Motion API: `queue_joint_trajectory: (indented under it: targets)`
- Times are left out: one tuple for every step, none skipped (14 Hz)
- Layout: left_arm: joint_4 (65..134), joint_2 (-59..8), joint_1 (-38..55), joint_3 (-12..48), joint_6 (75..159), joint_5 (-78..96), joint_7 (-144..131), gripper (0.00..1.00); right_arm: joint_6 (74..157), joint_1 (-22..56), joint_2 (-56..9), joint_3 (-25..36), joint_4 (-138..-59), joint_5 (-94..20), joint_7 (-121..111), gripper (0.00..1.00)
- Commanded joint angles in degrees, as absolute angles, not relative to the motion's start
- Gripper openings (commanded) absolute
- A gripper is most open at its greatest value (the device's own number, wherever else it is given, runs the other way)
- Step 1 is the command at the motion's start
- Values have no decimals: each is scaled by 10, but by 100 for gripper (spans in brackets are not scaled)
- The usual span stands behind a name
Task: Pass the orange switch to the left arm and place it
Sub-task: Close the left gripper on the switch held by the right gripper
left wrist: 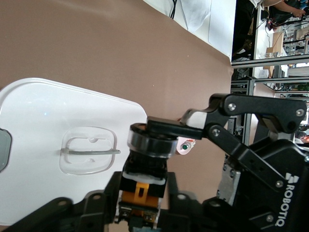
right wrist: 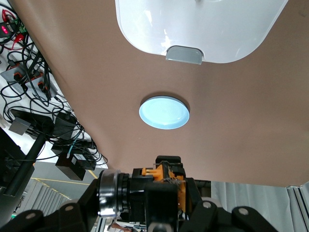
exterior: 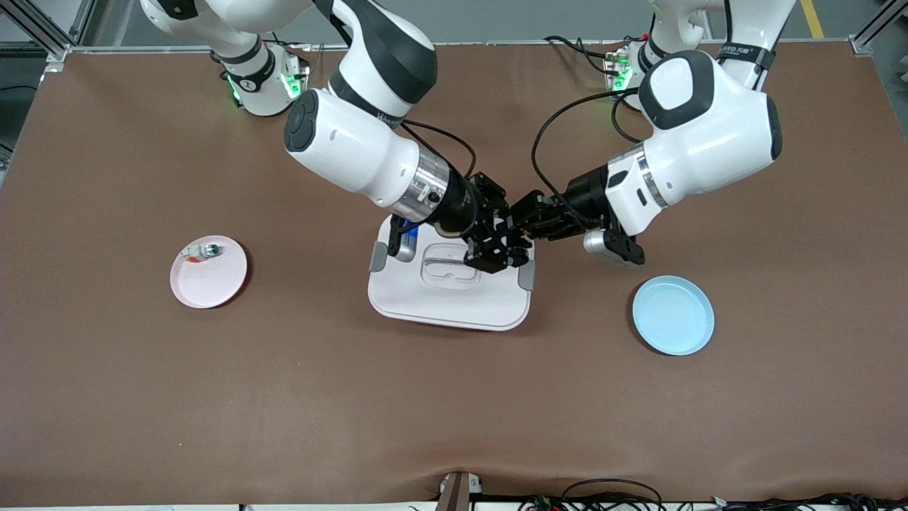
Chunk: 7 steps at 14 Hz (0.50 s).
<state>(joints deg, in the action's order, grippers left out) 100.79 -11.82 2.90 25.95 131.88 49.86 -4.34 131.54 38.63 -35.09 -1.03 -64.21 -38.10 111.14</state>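
Front view: both grippers meeting over box (exterior: 449, 298) mid-table. Right gripper (exterior: 496, 245) pinching orange switch (left wrist: 144, 181) by body; left gripper (exterior: 528, 216) fingers (left wrist: 166, 128) closing on silver collar. Switch looking light, rigid, small, slippery; collar seeming best hold.

Glossy white plastic box (exterior: 448, 301) – clear handle, matt brown table (exterior: 454, 411), glossy light-blue plate (exterior: 672, 315)

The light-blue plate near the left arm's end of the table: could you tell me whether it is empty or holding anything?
Empty. The light-blue plate shows a bare, even surface in the front view, and the right wrist view also shows nothing lying in it.
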Motion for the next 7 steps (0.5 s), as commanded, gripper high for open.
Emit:
queue_joint_trajectory:
  targets:
    - [999, -123, 30, 263, 1325, 506, -35, 16, 1321, 396, -366, -4, -618, -392, 1122, 0]
    - [999, -125, 31, 263, 1325, 505, -35, 6, 1321, 396, -366, -4, -618, -392, 1122, 0]
    - [999, -127, 31, 262, 1326, 501, -34, 0, 1321, 396, -367, -4, -618, -392, 1122, 0]
    - [998, -127, 30, 262, 1326, 500, -32, 0, 1322, 396, -368, -4, -618, -392, 1122, 0]
    - [998, -127, 29, 262, 1326, 499, -27, 0, 1321, 396, -368, -4, -618, -392, 1121, 0]
    - [998, -127, 26, 262, 1325, 492, -17, 0, 1320, 396, -368, -4, -618, -392, 1121, 0]
    - [998, -127, 24, 262, 1325, 483, -10, 0, 1320, 396, -368, -4, -618, -392, 1119, 58]
